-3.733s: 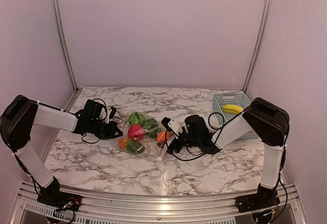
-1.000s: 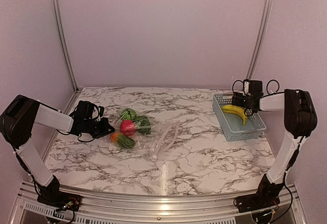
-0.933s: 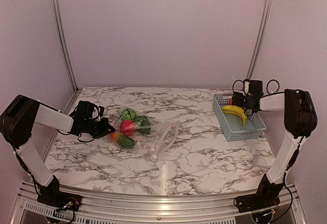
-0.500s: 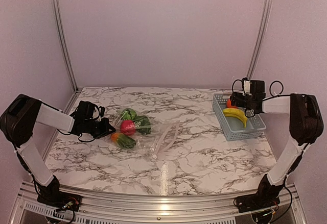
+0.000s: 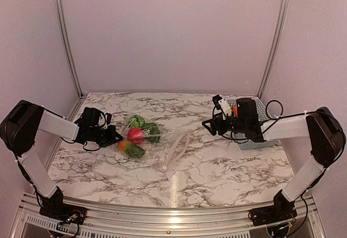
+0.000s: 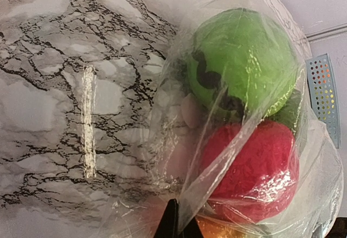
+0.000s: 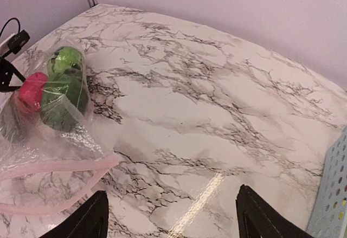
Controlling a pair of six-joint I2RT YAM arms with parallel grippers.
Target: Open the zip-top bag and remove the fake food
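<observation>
The zip-top bag (image 5: 162,143) lies left of the table's middle, clear and crinkled, with its pink zip strip (image 7: 54,167) hanging open toward the right. Inside it sit fake food pieces: a green ball (image 6: 241,64), a red piece (image 6: 255,167) and an orange piece (image 5: 123,147). My left gripper (image 6: 176,224) is shut on a fold of the bag's film at its left end. My right gripper (image 7: 173,222) hovers open and empty over bare marble, right of the bag. The banana is hidden.
The light blue basket (image 5: 259,107) stands at the back right, mostly behind my right arm, and a bit of orange (image 5: 235,110) shows in it. Its corner (image 7: 332,194) sits at the right edge of the right wrist view. Purple walls enclose the table.
My right gripper has left the basket and swung left toward the bag, empty. The orange piece it carried earlier stays in the basket. The left arm and bag have not moved.
</observation>
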